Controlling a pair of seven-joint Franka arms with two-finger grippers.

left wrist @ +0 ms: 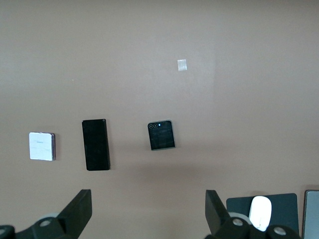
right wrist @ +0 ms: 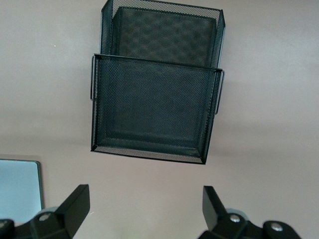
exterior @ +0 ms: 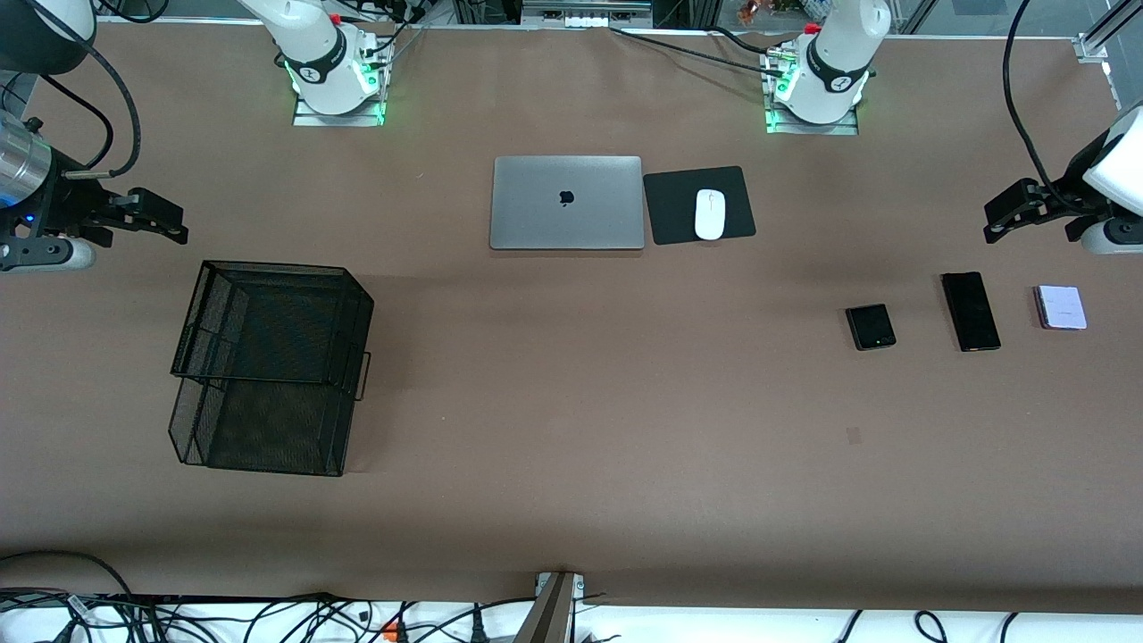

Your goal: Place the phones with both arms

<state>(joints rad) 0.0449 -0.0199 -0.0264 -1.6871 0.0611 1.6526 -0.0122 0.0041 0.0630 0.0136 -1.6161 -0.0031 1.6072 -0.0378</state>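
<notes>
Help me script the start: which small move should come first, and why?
Probably lower the open left gripper toward the small black phone, the phone closest to it. All three phones lie untouched, and the right gripper waits open near the mesh tray.

We can't make out much actual writing here. The one clear sign is the dark apple logo in the middle of the silver laptop lid, which sits well away from both grippers, roughly midway between them. Each robot base has a small round emblem on its dark collar, one on the right arm's base and one on the left arm's base, but we can't read what it says. The pale lavender phone, off to the side of the left gripper, has a faint line of print on it, too small for us to read.
</notes>
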